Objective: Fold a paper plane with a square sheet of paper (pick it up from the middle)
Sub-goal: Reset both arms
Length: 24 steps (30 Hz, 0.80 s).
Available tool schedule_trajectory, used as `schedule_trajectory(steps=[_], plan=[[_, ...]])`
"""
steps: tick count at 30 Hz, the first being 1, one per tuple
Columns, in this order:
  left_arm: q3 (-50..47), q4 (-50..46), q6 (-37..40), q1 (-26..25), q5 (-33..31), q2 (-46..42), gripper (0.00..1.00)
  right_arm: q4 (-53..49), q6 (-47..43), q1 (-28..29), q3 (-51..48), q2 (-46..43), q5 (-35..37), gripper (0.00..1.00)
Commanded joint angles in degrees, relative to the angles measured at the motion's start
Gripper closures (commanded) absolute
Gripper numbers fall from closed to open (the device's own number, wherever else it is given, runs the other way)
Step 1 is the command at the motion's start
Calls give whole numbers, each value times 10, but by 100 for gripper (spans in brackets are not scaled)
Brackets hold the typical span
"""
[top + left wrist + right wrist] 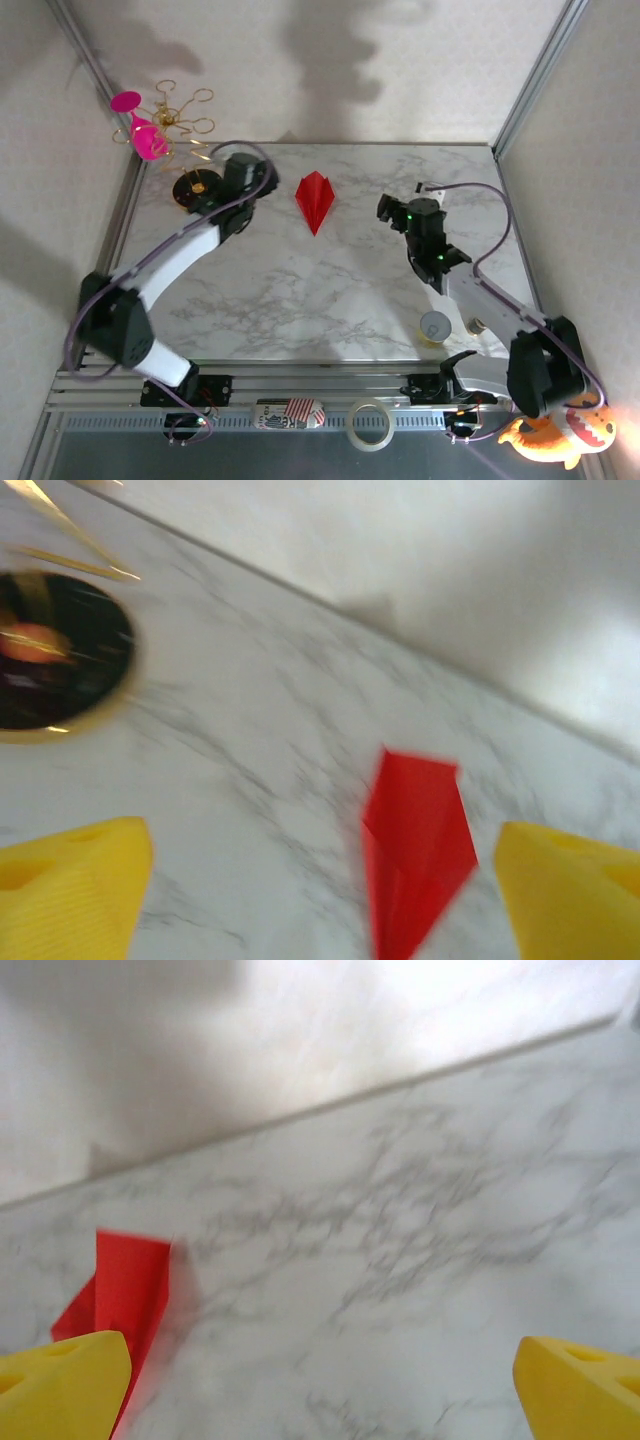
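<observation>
The square sheet of paper is folded into a red paper plane [315, 200], a narrow dart that lies flat on the marble table [300, 300], its nose pointing toward the near edge. Left of it, my left gripper [262, 180] stands open. In the left wrist view the paper plane [415, 850] lies between the yellow fingers [75, 880], nearer the right one, and my left gripper [320, 910] touches nothing. To the right of the plane my right gripper [392, 208] is open and apart from it. In the right wrist view the paper plane [125, 1295] shows beyond the left finger [60, 1385] of my right gripper [320, 1400].
A gold wire rack [185, 120] with a black round base [195, 188] holds a pink wine glass [140, 130] at the back left. A small spool [435, 328] stands near the right arm. A tape roll [369, 422] and a plush toy [555, 435] lie beyond the near edge.
</observation>
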Motion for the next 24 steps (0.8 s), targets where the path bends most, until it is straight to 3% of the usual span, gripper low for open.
schedule_trajectory(steps=[1,7,11,15,19,24], plan=[[-111,81,21,30,-138,-89,1,54,-62,-21,-40,-37,98,1],[-294,169,62,107,-221,-224,1,151,-103,-69,-122,-61,152,1],[-427,318,119,140,-213,-264,0,267,-150,-117,-204,-50,96,1],[-531,492,169,149,-172,-246,0,319,-160,-154,-232,-6,57,1],[-568,604,203,162,-114,-186,0,406,-185,-168,-253,36,10,1],[-569,728,229,191,37,-100,0,512,-221,-188,-270,100,-68,1]])
